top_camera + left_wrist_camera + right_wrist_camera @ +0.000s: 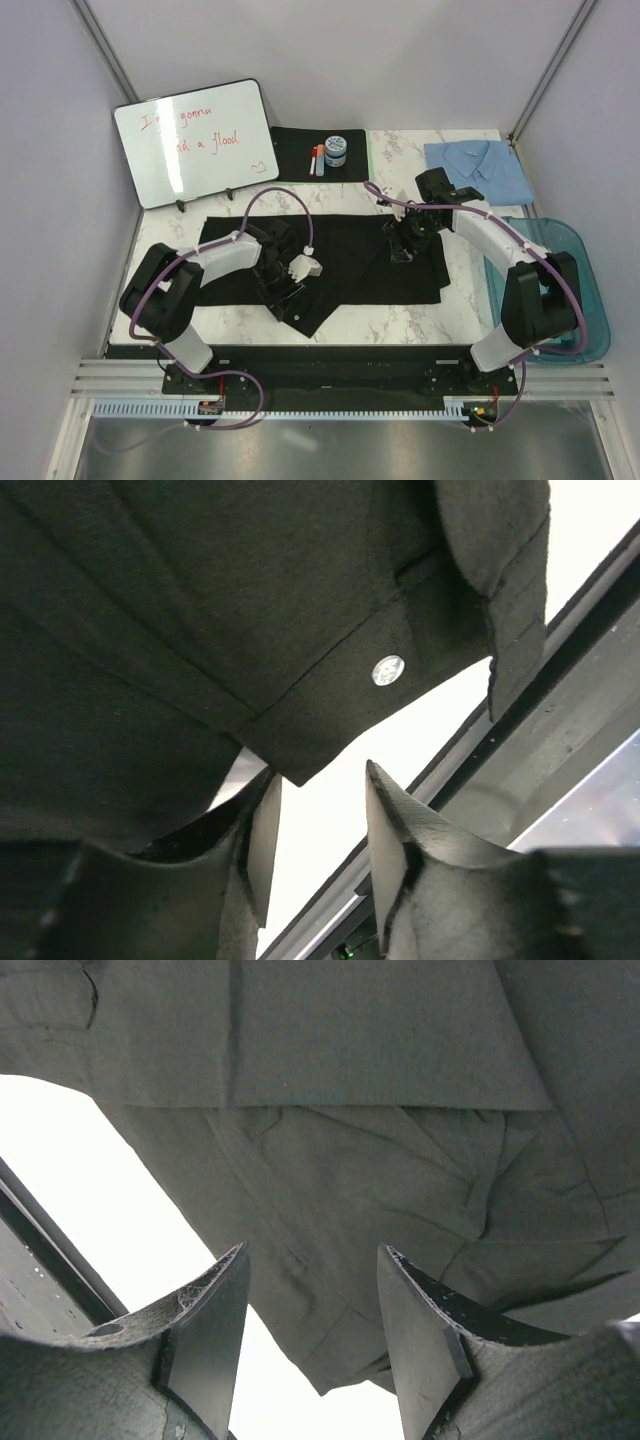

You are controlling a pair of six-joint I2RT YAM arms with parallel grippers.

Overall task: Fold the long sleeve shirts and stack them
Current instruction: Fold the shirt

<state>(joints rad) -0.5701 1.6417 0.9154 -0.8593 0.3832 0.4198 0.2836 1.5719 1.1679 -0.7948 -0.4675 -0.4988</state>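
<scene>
The black shirt (340, 265) lies spread across the middle of the table (400, 322), its sleeves and hem rumpled. The light blue shirt (478, 165) sits folded at the far right corner. Our left claw (320, 770) hangs over the near-left part of the black shirt, jaws partly apart with nothing between them. A cuff (330, 720) with a pale button (388, 670) lies just ahead of it. Our right claw (312, 1250) hovers over the shirt's right side, jaws likewise apart and empty, though we cannot tell whether its tips brush the cloth. We judge the fabric light, limp and apt to sag or slide. We would pinch stitched edges (cuff, hem or shoulder seam) with both claws at once, keeping the span taut so the fold lands flat
</scene>
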